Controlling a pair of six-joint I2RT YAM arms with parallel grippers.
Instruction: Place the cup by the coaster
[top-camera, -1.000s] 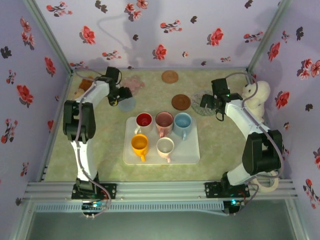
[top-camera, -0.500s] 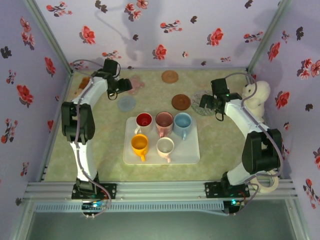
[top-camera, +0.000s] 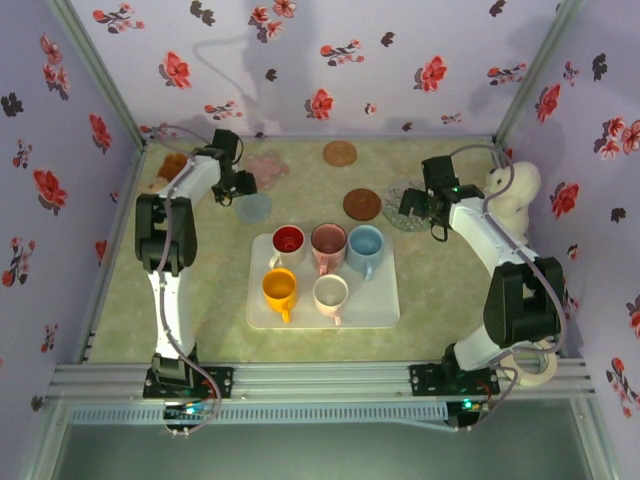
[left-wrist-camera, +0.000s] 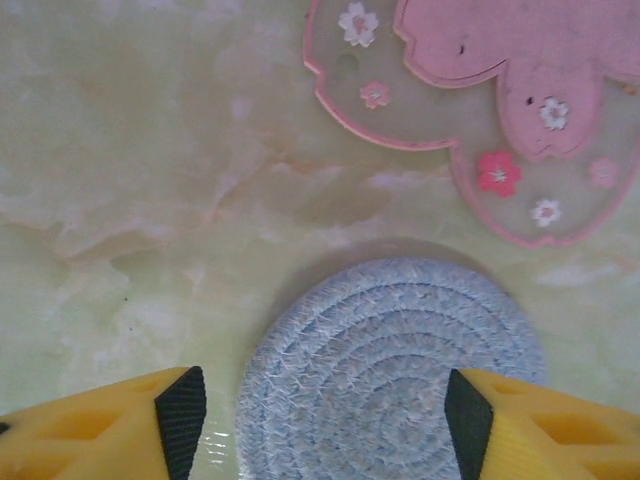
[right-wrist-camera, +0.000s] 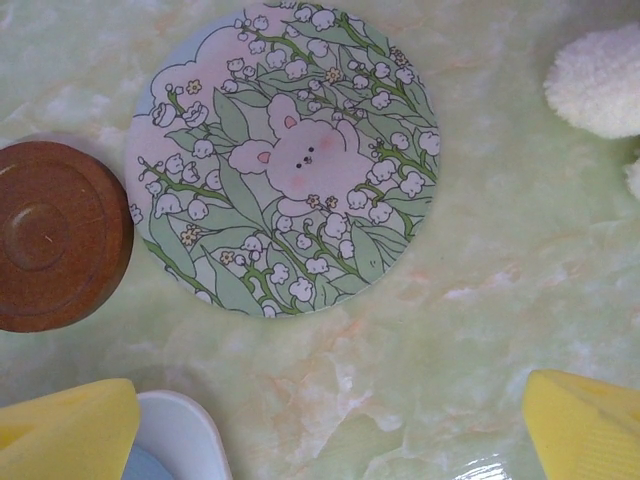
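The left gripper (top-camera: 233, 191) has shifted only a little and come down slightly over the left rim of the blue woven coaster (top-camera: 253, 207), which a second ago was already in view. Its wrist view shows that coaster bare between the fingertips (left-wrist-camera: 180, 420), the jaws partly parted, narrowing, and holding nothing. I judge that the coaster has been set or checked and that the cup still has to be fetched. All five cups stand on the white tray (top-camera: 385, 312) at six o'clock of the coaster: the red cup (top-camera: 288, 240), pink cup (top-camera: 328, 241) and blue cup (top-camera: 365, 243) behind, the yellow cup (top-camera: 279, 287) and white cup (top-camera: 330, 292) in front. Further left, a small orange-brown thing (top-camera: 172, 164) is too blurred to name. A pink flower-shaped mat (top-camera: 268, 165) lies just beside the woven coaster at twelve o'clock, so that side is crowded. The cups stand close together, leaving little finger room. A dark wooden coaster (top-camera: 361, 204) and a paler brown one (top-camera: 340, 153) lie nearer the middle. The right gripper (top-camera: 413, 207) hangs fully spread and empty over a floral printed coaster (right-wrist-camera: 285, 160), with a white plush toy (top-camera: 515, 190) at three o'clock of it
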